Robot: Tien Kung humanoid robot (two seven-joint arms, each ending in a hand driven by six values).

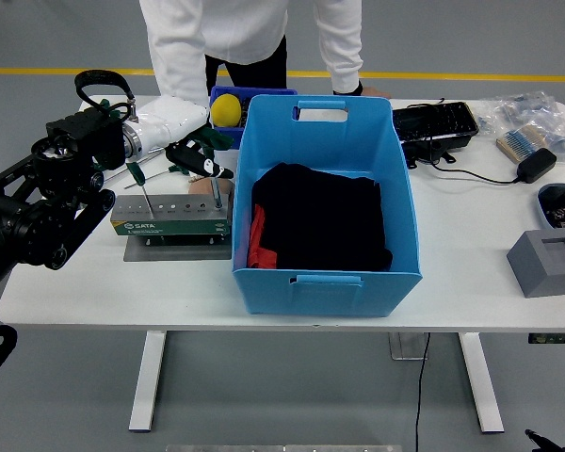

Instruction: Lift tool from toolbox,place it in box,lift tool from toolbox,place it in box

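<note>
Two arms in view — my left, entering from the left edge of the frame, and the tip of my right hand at the bottom right corner. My left hand point(196, 158) sits left of centre in the upper half, above the right end of the tool holder; its fingers look curled near a dark tool handle, but I cannot tell whether they actually grip it.

Tool holder point(169, 216): grey metal block with a green strip along its front, on a flat base, touching the left wall of the blue box. One green-handled screwdriver point(137, 181) stands upright in its left end.

Blue box point(328, 202): centre of frame, open top, holding black cloth point(322, 215) with a red edge at its left.

White table point(471, 235): carries everything listed.

Yellow ball point(225, 109): in a small blue bin behind the box.

Grey block point(546, 263): lower right — well apart from the box.

Person in white sleeves: top of frame, at the far side.
</note>
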